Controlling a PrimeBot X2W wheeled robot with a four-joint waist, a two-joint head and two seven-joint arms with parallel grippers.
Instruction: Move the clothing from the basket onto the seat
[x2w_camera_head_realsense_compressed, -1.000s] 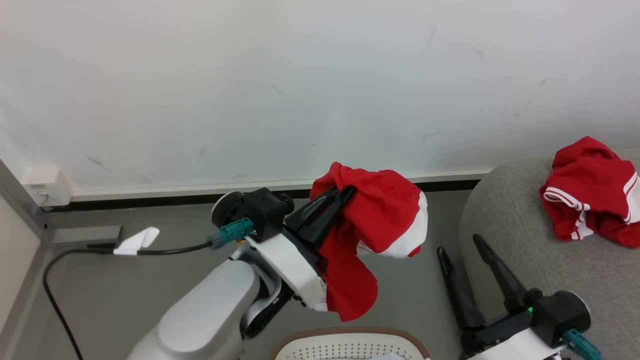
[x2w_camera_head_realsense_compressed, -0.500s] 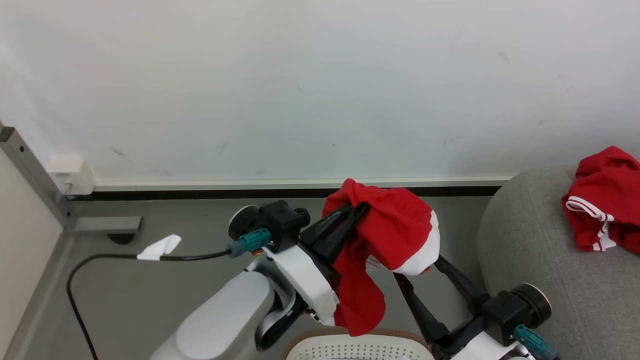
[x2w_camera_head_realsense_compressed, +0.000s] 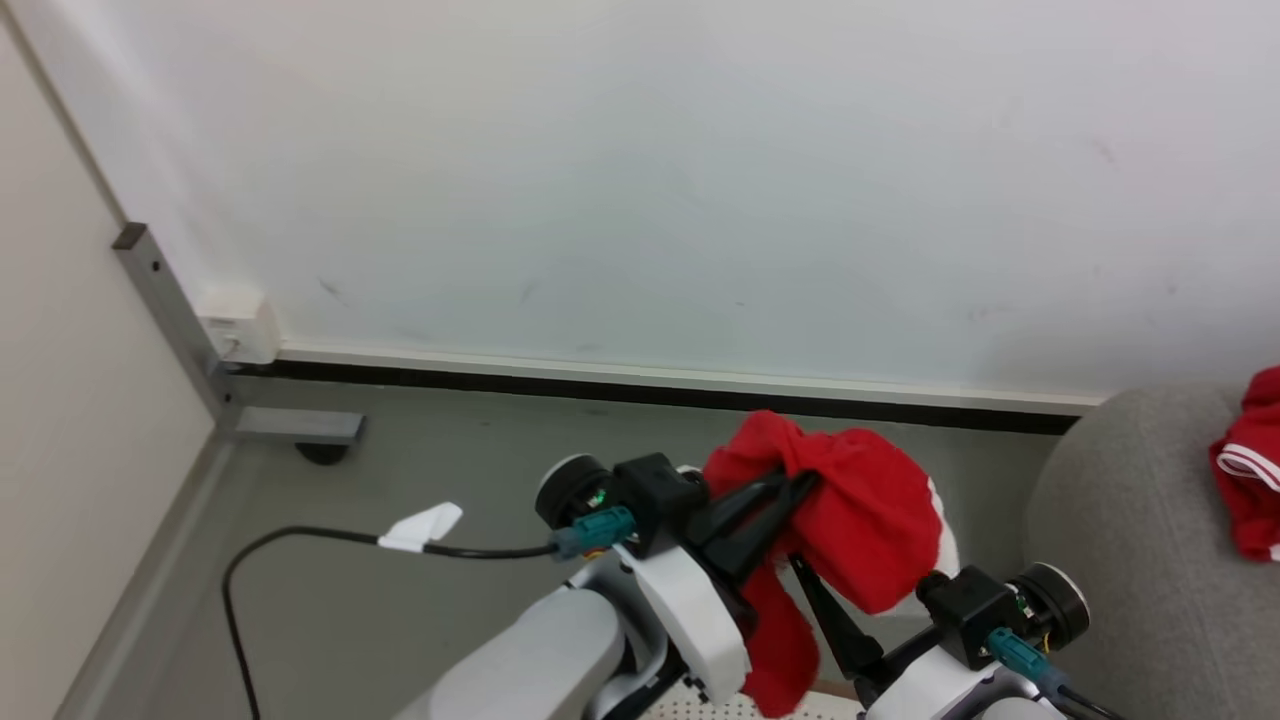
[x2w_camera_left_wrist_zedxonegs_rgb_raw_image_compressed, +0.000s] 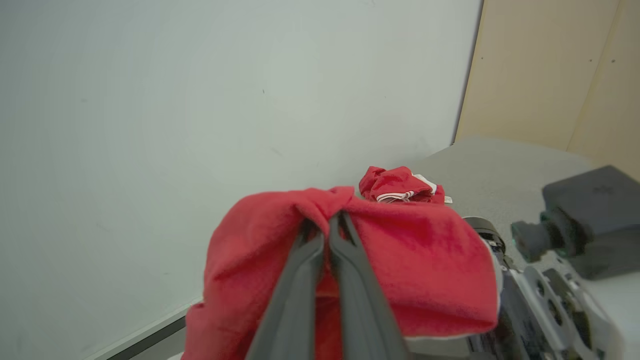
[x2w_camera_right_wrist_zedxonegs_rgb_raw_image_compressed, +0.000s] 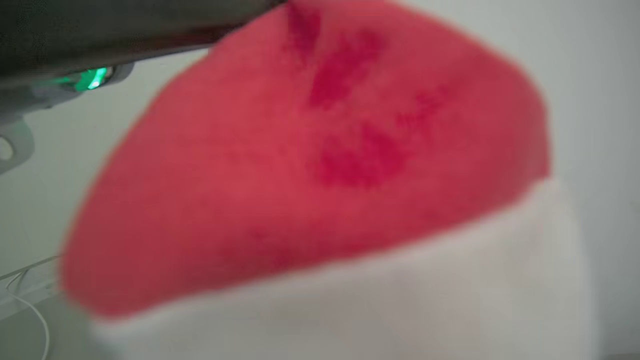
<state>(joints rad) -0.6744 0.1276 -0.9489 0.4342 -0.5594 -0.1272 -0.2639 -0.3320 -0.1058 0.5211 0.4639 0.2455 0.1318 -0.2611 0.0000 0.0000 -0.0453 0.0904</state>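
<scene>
Holding: the left gripper (x2w_camera_head_realsense_compressed: 803, 486) has its fingers pressed together, pinching a bunched fold of a red garment (x2w_camera_head_realsense_compressed: 865, 535). The cloth drapes over the fingertips and hangs below them, clear of the grey floor (x2w_camera_head_realsense_compressed: 450, 470). In the left wrist view both fingers (x2w_camera_left_wrist_zedxonegs_rgb_raw_image_compressed: 305, 280) meet at the fold, with cloth falling to either side.

Position: the garment hangs above the basket (x2w_camera_head_realsense_compressed: 705, 712), of which a perforated white sliver shows at the bottom edge of the head view. The seat (x2w_camera_head_realsense_compressed: 1120, 530) is off to the right and not touched by the held cloth. A second red garment (x2w_camera_head_realsense_compressed: 1250, 480) with white stripes already lies on the seat, well apart from the held one.

Obstruction: the right gripper (x2w_camera_head_realsense_compressed: 832, 622) sits at the right side of the hanging cloth, between it and the seat, jaws spread wide. One dark finger shows; the other is behind the cloth. Whether it touches the fabric I cannot tell. The right wrist view is blurred, with red cloth above a white panel (x2w_camera_right_wrist_zedxonegs_rgb_raw_image_compressed: 400, 300) close to the lens.

Surroundings: a white wall (x2w_camera_head_realsense_compressed: 640, 200) with a black baseboard (x2w_camera_head_realsense_compressed: 600, 385); a grey metal post (x2w_camera_head_realsense_compressed: 170, 320) at a beige panel (x2w_camera_head_realsense_compressed: 70, 400); and a black cable (x2w_camera_head_realsense_compressed: 330, 535) with a white tag (x2w_camera_head_realsense_compressed: 422, 525) running across the floor to the left wrist.
</scene>
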